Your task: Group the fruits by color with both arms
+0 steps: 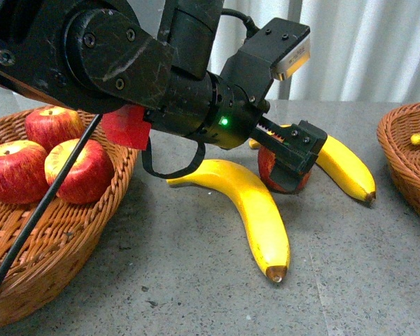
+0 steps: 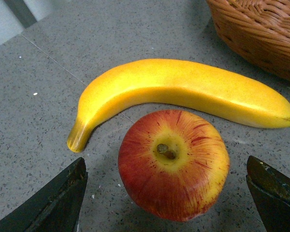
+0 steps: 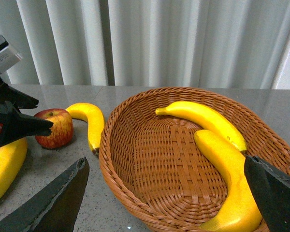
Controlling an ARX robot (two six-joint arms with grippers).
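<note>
Left gripper (image 2: 166, 198), jaws apart, straddles a red apple (image 2: 174, 162) on the grey table (image 2: 34, 121) just beside a banana (image 2: 183, 89); right gripper (image 3: 166, 193), likewise spread, faces a basket (image 3: 135, 121) holding two bananas (image 3: 203, 116).

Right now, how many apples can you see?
4 apples: three in the left basket; one on the table inside the open left gripper. The arm may hide more.

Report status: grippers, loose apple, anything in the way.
Left gripper open, straddling the apple on the table, not closed. Right gripper open, empty, facing banana basket. Rear banana close beside apple, outside the jaws.
</note>
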